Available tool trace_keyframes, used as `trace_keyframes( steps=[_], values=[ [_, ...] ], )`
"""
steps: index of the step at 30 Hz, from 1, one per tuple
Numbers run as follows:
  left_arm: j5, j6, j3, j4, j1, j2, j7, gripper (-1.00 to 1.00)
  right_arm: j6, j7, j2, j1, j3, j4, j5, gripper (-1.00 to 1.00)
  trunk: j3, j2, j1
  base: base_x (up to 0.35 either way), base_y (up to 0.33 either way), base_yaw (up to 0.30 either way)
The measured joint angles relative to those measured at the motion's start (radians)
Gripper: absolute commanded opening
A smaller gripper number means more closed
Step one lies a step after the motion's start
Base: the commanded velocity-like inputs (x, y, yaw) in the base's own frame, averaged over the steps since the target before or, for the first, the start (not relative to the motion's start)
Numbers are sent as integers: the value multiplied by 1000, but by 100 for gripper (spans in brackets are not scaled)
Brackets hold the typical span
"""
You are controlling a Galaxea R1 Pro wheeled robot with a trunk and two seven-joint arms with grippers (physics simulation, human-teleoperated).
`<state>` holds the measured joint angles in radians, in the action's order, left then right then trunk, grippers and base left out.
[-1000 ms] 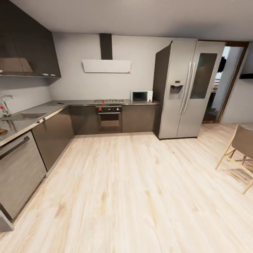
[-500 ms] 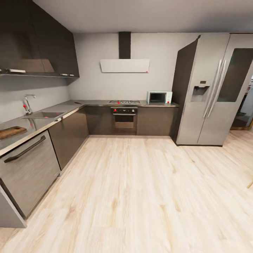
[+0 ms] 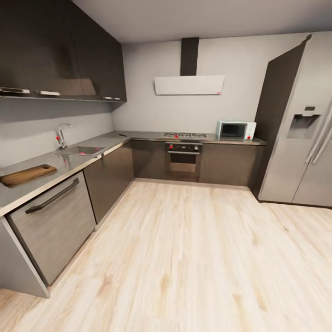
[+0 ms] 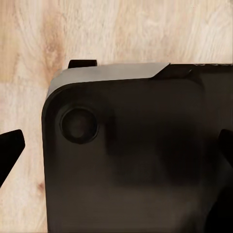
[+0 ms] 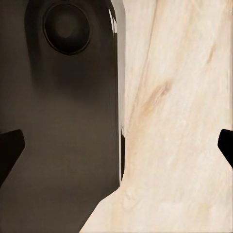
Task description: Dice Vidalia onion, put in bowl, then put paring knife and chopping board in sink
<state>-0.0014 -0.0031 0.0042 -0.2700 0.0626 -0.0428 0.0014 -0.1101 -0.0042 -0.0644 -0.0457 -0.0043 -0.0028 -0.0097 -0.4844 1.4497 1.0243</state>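
Showing L-shaped kitchen from head cam, w/ pale wood floor [image 3: 193, 258] taking up most of the foreground. Lying flat on the grey countertop [image 3: 69, 161] at far left: dark brown chopping board [image 3: 27, 175], handle slot toward the sink, sitting above a steel-fronted dishwasher [image 3: 55, 226] w/ a dark bar handle. Sitting further along the same run, well apart from the board: stainless sink [image 3: 80, 150] w/ curved chrome tap [image 3: 61, 133] carrying a red knob. Not resolving anything inside the basin at this range; onion, knife & bowl not made out. Running along the back wall: gas hob [image 3: 186, 135], built-in oven [image 3: 183, 157] w/ red knobs, pale range hood [image 3: 189, 85] under a dark chimney, small mint-coloured microwave [image 3: 235, 130] on the counter near the corner by the fridge. Standing at right: tall steel fridge [image 3: 299, 124] w/ dispenser panel. Hanging over the left run: dark wall cabinets [image 3: 60, 50]. Looking down in L wrist cam: left gripper [image 4: 116, 155], fingertips splayed to opposite frame edges, pinching nothing, above a dark rounded robot body panel [image 4: 131, 160] & floor. Looking down in R wrist cam: right gripper [image 5: 116, 145], fingertips likewise spread wide, holding nothing, over dark panel & wood floor.
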Motion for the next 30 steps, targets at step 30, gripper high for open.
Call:
trace_keyframes(
  steps=[30],
  values=[
    [0,0,0,0,0,0,0,100,0,0,0,0,0,0,0,100,0,0,0,341,0,271]
  ],
)
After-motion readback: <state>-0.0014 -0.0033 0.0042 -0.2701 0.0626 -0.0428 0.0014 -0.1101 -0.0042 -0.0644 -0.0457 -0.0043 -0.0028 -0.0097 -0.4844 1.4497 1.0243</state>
